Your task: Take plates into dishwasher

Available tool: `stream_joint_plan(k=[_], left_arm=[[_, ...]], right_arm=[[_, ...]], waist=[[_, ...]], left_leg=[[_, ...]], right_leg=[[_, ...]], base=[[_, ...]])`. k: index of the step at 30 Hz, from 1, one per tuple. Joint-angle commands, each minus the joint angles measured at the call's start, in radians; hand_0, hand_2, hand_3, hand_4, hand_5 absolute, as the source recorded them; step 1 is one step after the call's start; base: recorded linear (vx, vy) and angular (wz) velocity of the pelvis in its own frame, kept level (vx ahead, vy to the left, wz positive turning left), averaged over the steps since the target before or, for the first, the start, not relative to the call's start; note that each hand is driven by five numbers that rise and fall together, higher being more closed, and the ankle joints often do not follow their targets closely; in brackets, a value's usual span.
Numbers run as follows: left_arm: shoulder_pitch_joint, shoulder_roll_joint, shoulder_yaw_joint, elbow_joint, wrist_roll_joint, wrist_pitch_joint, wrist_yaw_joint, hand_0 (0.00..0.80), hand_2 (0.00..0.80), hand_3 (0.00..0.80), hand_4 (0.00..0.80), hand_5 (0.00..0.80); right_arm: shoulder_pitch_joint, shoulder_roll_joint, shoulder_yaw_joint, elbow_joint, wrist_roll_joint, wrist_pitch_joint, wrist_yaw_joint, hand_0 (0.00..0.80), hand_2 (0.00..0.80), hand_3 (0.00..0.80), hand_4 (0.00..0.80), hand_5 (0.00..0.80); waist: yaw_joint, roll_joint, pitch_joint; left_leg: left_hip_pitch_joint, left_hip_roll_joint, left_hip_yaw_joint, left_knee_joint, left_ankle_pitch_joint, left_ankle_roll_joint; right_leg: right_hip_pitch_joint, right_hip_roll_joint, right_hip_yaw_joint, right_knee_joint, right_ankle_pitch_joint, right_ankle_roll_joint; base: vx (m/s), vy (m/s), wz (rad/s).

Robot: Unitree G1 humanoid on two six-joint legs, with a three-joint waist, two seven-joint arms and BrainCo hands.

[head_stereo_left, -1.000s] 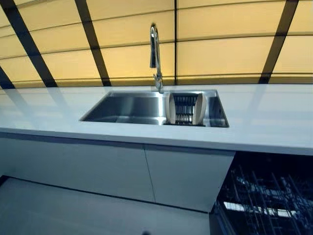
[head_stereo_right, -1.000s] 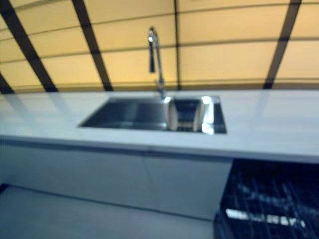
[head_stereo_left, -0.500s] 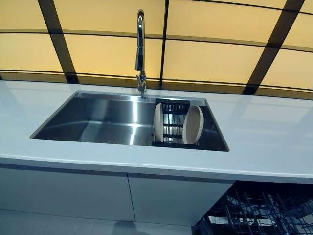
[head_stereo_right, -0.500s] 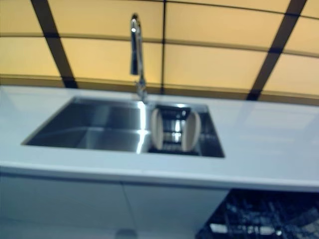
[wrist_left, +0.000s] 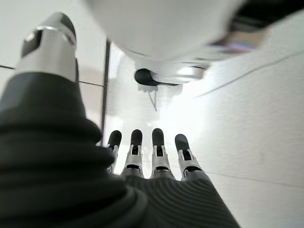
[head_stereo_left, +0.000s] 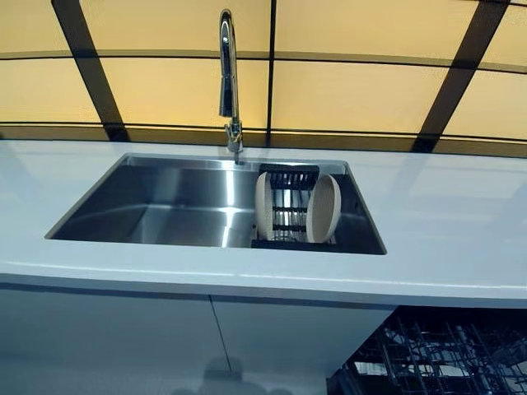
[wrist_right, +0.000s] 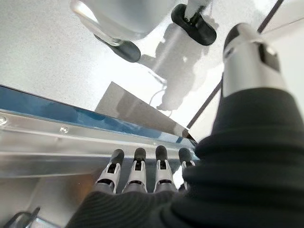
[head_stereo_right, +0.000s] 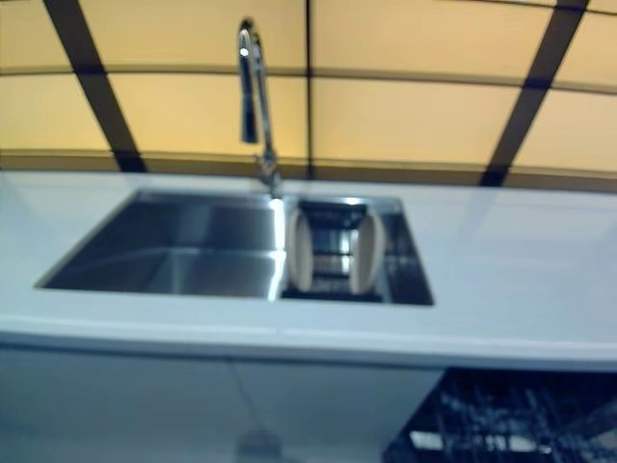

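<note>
Two pale round plates stand on edge in a black dish rack (head_stereo_left: pixel 286 206) at the right end of the steel sink (head_stereo_left: pixel 165 206): one plate (head_stereo_left: pixel 263 206) on the rack's left, the other plate (head_stereo_left: pixel 323 209) on its right. The dishwasher rack (head_stereo_left: pixel 436 358) of dark wire shows under the counter at the lower right. Neither hand appears in the eye views. My left hand (wrist_left: pixel 152 161) hangs with straight fingers over the pale floor, holding nothing. My right hand (wrist_right: pixel 142 171) also has straight fingers and is empty, above the floor and a metal edge (wrist_right: pixel 71 137).
A tall chrome tap (head_stereo_left: pixel 229 82) rises behind the sink. The white counter (head_stereo_left: pixel 445 222) runs left and right of the sink, with white cupboard fronts (head_stereo_left: pixel 107 337) below. Yellow wall panels with dark strips stand behind.
The camera has moved closer and tilted down, so the sink and plates look larger and lower. The plates and rack have not moved.
</note>
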State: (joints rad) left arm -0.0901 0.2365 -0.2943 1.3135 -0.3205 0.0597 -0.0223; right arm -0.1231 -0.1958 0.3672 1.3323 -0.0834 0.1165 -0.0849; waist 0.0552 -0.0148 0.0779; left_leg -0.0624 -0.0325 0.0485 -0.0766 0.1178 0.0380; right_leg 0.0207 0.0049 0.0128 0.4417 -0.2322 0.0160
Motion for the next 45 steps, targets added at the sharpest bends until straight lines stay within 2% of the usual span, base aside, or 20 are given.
stream_joint_plan(k=[1,2,3,4,5,7,10,16,19,22,24,26,28,29,31,34,35,40,43,45], left_arm=[[-0.041,0.006,-0.01,0.018,0.047,-0.01,-0.017,0.0,0.0,0.0,0.0,0.0],[-0.042,0.007,-0.009,0.017,0.038,-0.008,-0.017,0.0,0.0,0.0,0.0,0.0],[-0.045,0.012,-0.004,0.013,0.026,-0.001,-0.021,0.0,0.0,0.0,0.0,0.0],[-0.045,0.012,-0.004,0.012,0.026,0.0,-0.022,0.0,0.0,0.0,0.0,0.0],[-0.052,0.013,0.001,0.015,0.025,-0.001,-0.024,0.0,0.0,0.0,0.0,0.0],[-0.048,0.013,0.013,0.007,0.023,0.001,-0.022,0.0,0.0,0.0,0.0,0.0],[-0.03,-0.002,0.014,0.007,0.039,-0.007,-0.032,0.0,0.0,0.0,0.0,0.0],[-0.008,-0.005,0.015,0.02,0.059,0.001,-0.019,0.0,0.0,0.0,0.0,0.0],[-0.008,0.006,0.012,0.013,0.088,0.007,-0.031,0.0,0.0,0.0,0.0,0.0],[-0.011,0.037,0.015,0.004,0.107,0.024,-0.033,0.0,0.0,0.0,0.0,0.0],[-0.009,0.072,0.025,-0.018,0.128,0.036,-0.039,0.0,0.0,0.0,0.0,0.0],[-0.009,0.085,0.027,-0.032,0.132,0.045,-0.041,0.0,0.0,0.0,0.0,0.0],[-0.003,0.11,0.045,-0.049,0.142,0.051,-0.045,0.0,0.0,0.0,0.0,0.0],[-0.002,0.112,0.047,-0.05,0.144,0.051,-0.046,0.0,0.0,0.0,0.0,0.0],[0.009,0.136,0.087,-0.056,0.151,0.053,-0.053,0.0,0.0,0.0,0.0,0.0],[0.024,0.148,0.122,-0.049,0.146,0.048,-0.059,0.0,0.0,0.0,0.0,0.0],[0.03,0.15,0.132,-0.046,0.143,0.047,-0.059,0.0,0.0,0.0,0.0,0.0],[0.058,0.151,0.151,-0.031,0.137,0.024,-0.057,0.0,0.0,0.0,0.0,0.0],[0.074,0.149,0.148,-0.033,0.137,0.013,-0.055,0.0,0.0,0.0,0.0,0.0],[0.081,0.146,0.147,-0.029,0.134,0.006,-0.053,0.0,0.0,0.0,0.0,0.0]], right_arm=[[0.017,-0.037,-0.005,-0.048,0.039,-0.007,-0.015,0.0,0.0,0.0,0.0,0.0],[0.017,-0.039,-0.004,-0.045,0.035,-0.009,-0.012,0.0,0.0,0.0,0.0,0.0],[0.014,-0.041,-0.001,-0.036,0.027,-0.023,-0.022,0.0,0.0,0.0,0.0,0.0],[0.014,-0.041,0.0,-0.036,0.027,-0.024,-0.022,0.0,0.0,0.0,0.0,0.0],[0.008,-0.044,0.001,-0.026,0.026,-0.047,-0.026,0.0,0.0,0.0,0.0,0.0],[0.005,-0.043,-0.002,-0.031,0.013,-0.045,-0.027,0.0,0.0,0.0,0.0,0.0],[-0.003,-0.051,-0.009,-0.018,0.015,-0.047,-0.018,0.0,0.0,0.0,0.0,0.0],[0.001,-0.057,-0.013,-0.032,0.034,-0.058,0.028,0.0,0.0,0.0,0.0,0.0],[-0.001,-0.067,0.002,-0.076,0.035,-0.067,0.13,0.0,0.0,0.0,0.0,0.0],[-0.02,-0.11,0.032,-0.17,0.03,-0.026,0.256,0.0,0.0,0.0,0.0,0.0],[-0.045,-0.209,0.051,-0.299,-0.009,0.021,0.426,0.0,0.0,0.0,0.0,0.0],[-0.054,-0.262,0.048,-0.351,-0.025,0.02,0.485,0.0,0.0,0.0,0.0,0.0],[-0.078,-0.38,0.026,-0.556,-0.004,0.074,0.626,0.0,0.0,0.0,0.0,0.0],[-0.079,-0.393,0.02,-0.582,0.002,0.081,0.643,0.0,0.0,0.0,0.0,0.0],[-0.08,-0.535,-0.038,-0.876,0.106,0.133,0.783,0.0,0.0,0.0,0.0,0.0],[-0.076,-0.649,-0.117,-1.051,0.212,0.109,0.886,0.0,0.0,0.0,0.0,0.0],[-0.091,-0.7,-0.162,-1.126,0.282,0.131,0.933,0.0,0.0,0.0,0.0,0.0],[-0.148,-0.786,-0.269,-1.201,0.517,0.118,0.99,0.0,0.0,0.0,0.0,0.0],[-0.17,-0.809,-0.313,-1.18,0.62,0.103,0.929,0.0,0.0,0.0,0.0,0.0],[-0.196,-0.809,-0.354,-1.154,0.677,0.078,0.834,0.0,0.0,0.0,0.0,0.0]], waist=[[-0.053,0.02,-0.001],[-0.062,0.022,0.006],[-0.075,0.023,0.011],[-0.077,0.025,0.015],[-0.096,0.021,0.023],[-0.097,0.014,0.016],[-0.083,0.006,-0.003],[-0.071,-0.015,-0.029],[-0.066,-0.026,-0.031],[-0.06,-0.043,-0.03],[-0.054,-0.063,-0.027],[-0.052,-0.068,-0.024],[-0.061,-0.081,-0.019],[-0.062,-0.082,-0.018],[-0.086,-0.094,-0.017],[-0.11,-0.1,-0.022],[-0.119,-0.103,-0.024],[-0.131,-0.108,-0.034],[-0.129,-0.109,-0.038],[-0.129,-0.109,-0.043]], left_leg=[[0.055,-0.023,-0.022,0.039,-0.056,0.036],[0.08,-0.022,-0.023,0.022,-0.057,0.031],[0.111,-0.02,-0.017,0.001,-0.069,0.02],[0.117,-0.018,-0.02,0.001,-0.072,0.019],[0.143,-0.016,-0.029,-0.01,-0.089,0.011],[0.137,-0.016,-0.04,-0.011,-0.093,0.007],[0.139,-0.012,-0.026,-0.011,-0.089,-0.001],[0.147,-0.012,-0.017,-0.011,-0.098,-0.003],[0.149,-0.009,-0.013,-0.011,-0.1,0.0],[0.152,-0.004,-0.013,-0.011,-0.102,0.001],[0.148,0.004,-0.006,-0.011,-0.101,0.001],[0.146,0.008,-0.003,-0.011,-0.1,0.001],[0.142,0.016,0.008,-0.011,-0.098,-0.001],[0.142,0.017,0.009,-0.011,-0.098,-0.001],[0.137,0.022,0.025,-0.011,-0.095,-0.008],[0.136,0.026,0.042,-0.011,-0.096,-0.013],[0.134,0.028,0.05,-0.011,-0.096,-0.015],[0.135,0.033,0.069,-0.011,-0.1,-0.021],[0.136,0.034,0.071,-0.011,-0.102,-0.022],[0.139,0.036,0.077,-0.011,-0.106,-0.022]], right_leg=[[-0.143,-0.107,-0.068,-0.009,0.364,0.08],[-0.154,-0.118,-0.085,-0.033,0.361,0.079],[-0.196,-0.14,-0.119,-0.14,0.377,0.083],[-0.188,-0.138,-0.123,-0.143,0.376,0.082],[-0.211,-0.138,-0.126,-0.269,0.391,0.09],[-0.173,-0.115,-0.091,-0.343,0.373,0.095],[-0.105,-0.112,-0.099,-0.413,0.375,0.097],[-0.037,-0.101,-0.095,-0.466,0.373,0.088],[-0.021,-0.094,-0.094,-0.47,0.365,0.085],[-0.018,-0.09,-0.092,-0.467,0.363,0.084],[-0.024,-0.086,-0.092,-0.464,0.367,0.087],[-0.029,-0.085,-0.093,-0.46,0.369,0.09],[-0.038,-0.084,-0.092,-0.455,0.374,0.094],[-0.038,-0.084,-0.091,-0.455,0.375,0.094],[-0.047,-0.082,-0.081,-0.45,0.377,0.096],[-0.054,-0.079,-0.071,-0.448,0.376,0.098],[-0.056,-0.078,-0.068,-0.447,0.375,0.1],[-0.054,-0.077,-0.063,-0.446,0.368,0.103],[-0.047,-0.077,-0.065,-0.45,0.366,0.104],[-0.04,-0.076,-0.064,-0.452,0.361,0.103]], base=[[0.258,0.062,0.25],[0.222,-0.059,0.4],[0.152,-0.065,0.29],[0.195,-0.127,-0.14],[0.124,-0.113,-0.16],[0.101,-0.118,0.15],[0.072,-0.066,0.24],[0.069,-0.07,0.02],[0.023,-0.085,-0.07],[0.022,-0.103,-0.03],[0.001,-0.135,0.0],[-0.011,-0.089,0.0],[-0.01,-0.058,0.0],[-0.009,-0.038,-0.05],[-0.007,-0.008,-0.06],[0.006,0.027,-0.19],[0.015,0.035,-0.13],[0.024,0.026,-0.28],[0.018,0.015,-0.15],[0.02,0.021,-0.06]])
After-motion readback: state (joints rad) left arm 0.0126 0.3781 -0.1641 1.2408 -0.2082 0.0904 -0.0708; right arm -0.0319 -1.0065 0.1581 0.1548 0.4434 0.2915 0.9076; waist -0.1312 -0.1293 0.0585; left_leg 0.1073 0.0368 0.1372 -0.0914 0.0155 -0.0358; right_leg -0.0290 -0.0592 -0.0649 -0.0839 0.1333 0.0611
